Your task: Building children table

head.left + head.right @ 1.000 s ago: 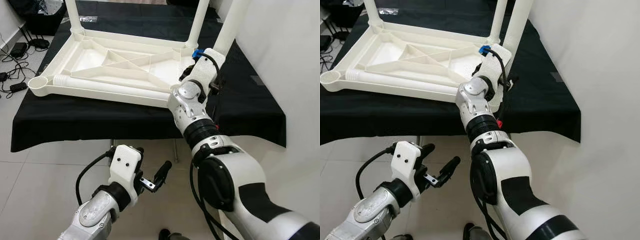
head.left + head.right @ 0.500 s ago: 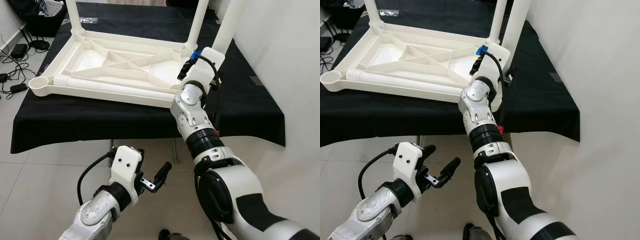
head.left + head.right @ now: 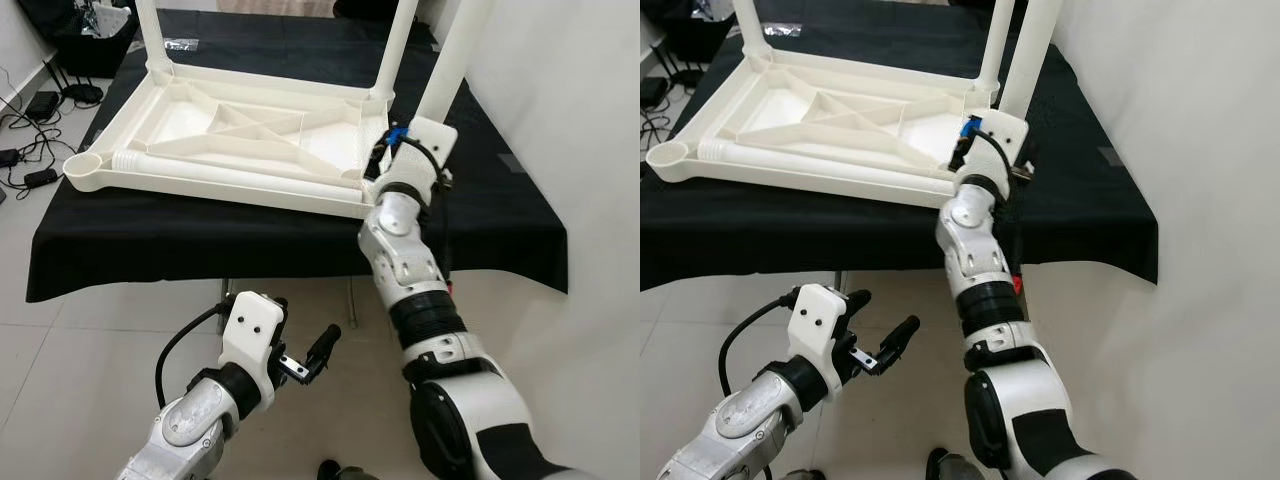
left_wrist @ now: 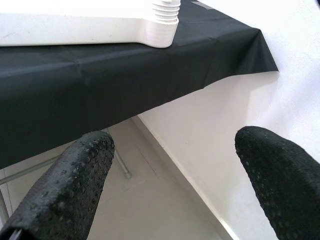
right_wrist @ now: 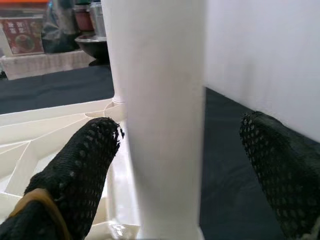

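The white plastic children's table lies upside down on a black-clothed table. Three legs stand up from its corners. The near-left socket is empty, and a loose leg lies along the near rim. My right wrist is at the near-right leg. In the right wrist view the right gripper is open, with that leg between its black fingers. My left gripper hangs open over the floor, below the table's front edge, holding nothing.
A white wall runs close along the right side of the black-clothed table. Cables and black devices lie on the tiled floor at the left. Metal table legs stand under the cloth.
My right arm has drawn back and its wrist has backed off a little from the near-right leg. The left gripper has stayed where it was.
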Controlling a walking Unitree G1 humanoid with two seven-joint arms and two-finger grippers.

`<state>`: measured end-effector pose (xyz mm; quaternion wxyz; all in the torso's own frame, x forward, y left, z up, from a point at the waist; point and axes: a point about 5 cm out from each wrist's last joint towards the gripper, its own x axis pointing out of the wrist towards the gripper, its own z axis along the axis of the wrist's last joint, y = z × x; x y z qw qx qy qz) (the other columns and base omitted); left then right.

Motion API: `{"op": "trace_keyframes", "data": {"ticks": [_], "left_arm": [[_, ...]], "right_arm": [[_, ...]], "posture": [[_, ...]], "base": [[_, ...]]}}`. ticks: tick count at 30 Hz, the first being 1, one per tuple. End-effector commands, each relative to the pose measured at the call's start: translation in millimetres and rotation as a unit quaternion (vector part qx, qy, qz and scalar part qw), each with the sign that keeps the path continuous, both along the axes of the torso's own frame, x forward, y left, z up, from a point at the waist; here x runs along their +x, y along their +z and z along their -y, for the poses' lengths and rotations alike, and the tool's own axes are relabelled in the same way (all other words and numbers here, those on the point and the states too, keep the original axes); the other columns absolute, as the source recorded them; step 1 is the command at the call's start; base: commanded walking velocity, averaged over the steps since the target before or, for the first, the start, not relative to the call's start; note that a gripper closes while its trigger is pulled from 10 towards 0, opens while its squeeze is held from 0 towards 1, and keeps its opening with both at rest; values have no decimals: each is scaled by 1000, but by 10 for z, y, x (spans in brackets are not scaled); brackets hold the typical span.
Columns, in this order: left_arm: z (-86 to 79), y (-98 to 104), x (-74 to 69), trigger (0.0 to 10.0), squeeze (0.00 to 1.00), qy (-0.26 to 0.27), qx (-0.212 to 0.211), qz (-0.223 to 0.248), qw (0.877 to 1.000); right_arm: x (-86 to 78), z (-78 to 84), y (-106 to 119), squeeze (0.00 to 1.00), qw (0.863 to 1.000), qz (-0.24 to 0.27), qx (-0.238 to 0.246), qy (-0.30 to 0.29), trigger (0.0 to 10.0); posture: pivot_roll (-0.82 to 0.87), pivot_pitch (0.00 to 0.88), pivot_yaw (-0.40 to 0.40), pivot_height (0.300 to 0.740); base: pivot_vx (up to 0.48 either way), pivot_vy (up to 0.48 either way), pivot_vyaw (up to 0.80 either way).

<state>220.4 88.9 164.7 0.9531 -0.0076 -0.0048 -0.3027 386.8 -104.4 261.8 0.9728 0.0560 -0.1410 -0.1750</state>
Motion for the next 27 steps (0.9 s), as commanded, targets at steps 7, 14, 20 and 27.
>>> {"op": "trace_keyframes", "data": {"ticks": [7, 14, 20, 27], "left_arm": [[-2, -64, 15, 10000, 0, -2, 7, -8, 1000], [-67, -92, 78, 10000, 0, 16, 12, -7, 1000], [-169, -93, 100, 10000, 0, 61, 9, -3, 998], [-281, -128, 90, 10000, 0, 132, 1, -8, 991]], "right_arm": [[-153, 65, -170, 0, 998, -9, -30, 48, 10000], [-490, 168, -470, 0, 990, -31, -47, 125, 10000], [-732, 254, -667, 0, 980, -28, -66, 187, 10000], [-994, 395, -1049, 0, 967, -54, -97, 229, 10000]], "posture": [[87, 182, -98, 740], [85, 165, -83, 740], [90, 153, -85, 740], [86, 124, -84, 740]], "base": [[0, 0, 0], [0, 0, 0], [0, 0, 0], [0, 0, 0]]}}
